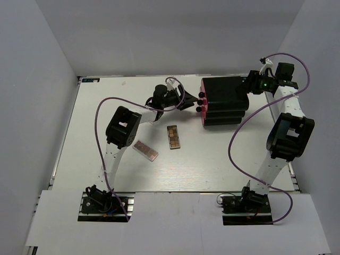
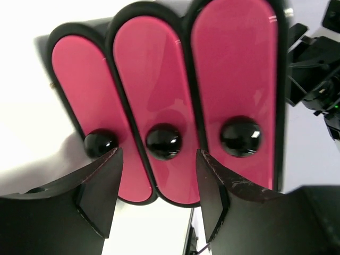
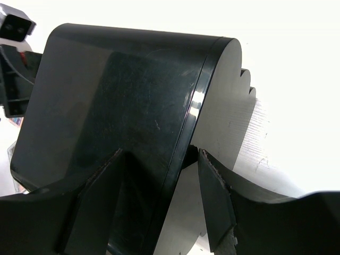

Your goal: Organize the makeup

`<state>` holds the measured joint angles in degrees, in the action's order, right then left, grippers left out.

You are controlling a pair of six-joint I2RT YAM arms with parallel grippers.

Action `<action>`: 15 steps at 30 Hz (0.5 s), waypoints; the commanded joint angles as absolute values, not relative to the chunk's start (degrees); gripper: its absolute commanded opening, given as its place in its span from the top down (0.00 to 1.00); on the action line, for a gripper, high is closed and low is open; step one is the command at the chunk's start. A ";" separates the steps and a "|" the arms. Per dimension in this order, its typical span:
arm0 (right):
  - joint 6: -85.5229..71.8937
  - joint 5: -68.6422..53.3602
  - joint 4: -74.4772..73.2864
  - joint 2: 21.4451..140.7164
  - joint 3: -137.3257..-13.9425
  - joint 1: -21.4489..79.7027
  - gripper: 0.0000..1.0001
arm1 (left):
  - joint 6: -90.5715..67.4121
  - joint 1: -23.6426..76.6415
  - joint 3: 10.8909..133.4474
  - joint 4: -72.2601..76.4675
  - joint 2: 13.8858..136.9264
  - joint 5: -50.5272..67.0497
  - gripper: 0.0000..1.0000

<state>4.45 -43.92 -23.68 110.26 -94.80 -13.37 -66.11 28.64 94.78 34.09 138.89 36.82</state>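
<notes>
Two flat brown eyeshadow palettes lie on the white table, one [image 1: 173,136] near the middle and one [image 1: 145,150] to its left, at an angle. No other makeup shows. My left gripper [image 1: 192,103] is open and empty at the pink drawer fronts of the black box [image 1: 224,100]. In the left wrist view the gripper [image 2: 159,158] has its jaws just short of the middle knob [image 2: 163,141], one on each side. My right gripper [image 1: 248,85] is at the box's back. In the right wrist view the gripper [image 3: 159,159] is open, its jaws straddling the box's rear edge [image 3: 183,143].
The box has three pink drawers [image 2: 234,69], all closed, each with a black knob. It stands at the table's back right. Grey walls enclose the table [image 1: 212,170] on three sides. Purple cables loop over both arms.
</notes>
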 commanded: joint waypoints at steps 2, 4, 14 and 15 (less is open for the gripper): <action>5.71 -43.68 -28.92 113.29 -94.04 -11.25 0.38 | -66.80 29.09 97.73 33.93 139.22 37.00 0.33; 5.71 -43.59 -28.92 113.38 -94.04 -11.25 0.38 | -66.97 29.61 98.61 33.75 139.92 37.00 0.33; 5.63 -43.33 -28.92 113.38 -93.87 -11.25 0.38 | -69.08 30.76 103.09 34.01 143.17 37.26 0.32; 5.63 -43.24 -28.92 113.55 -93.87 -11.25 0.38 | -69.26 30.76 103.18 34.10 143.35 37.09 0.32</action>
